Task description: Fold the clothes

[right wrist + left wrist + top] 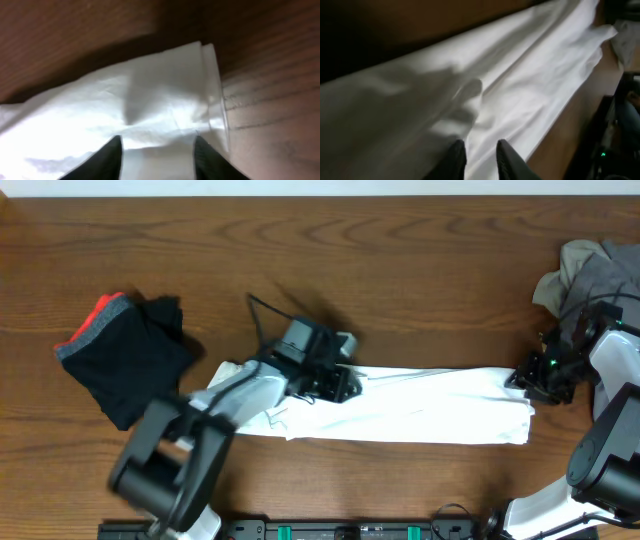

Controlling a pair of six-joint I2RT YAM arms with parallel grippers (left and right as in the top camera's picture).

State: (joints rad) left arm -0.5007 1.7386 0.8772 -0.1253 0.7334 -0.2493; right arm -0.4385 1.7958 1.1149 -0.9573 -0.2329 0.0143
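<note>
White T-shirt (420, 405) lies long near the front edge of the table (400, 260) | your left gripper (479, 145) narrow | your right gripper (158, 142) wide

1. The surface (420, 270) is dark brown wood with visible grain.
2. A white T-shirt (430, 410) lies flat on it, folded into a long narrow band from the middle toward the right.
3. A black garment (135, 360) with a red-and-grey band lies at the left, well apart.
4. A heap of grey clothes (600, 270) sits at the right edge.
</note>
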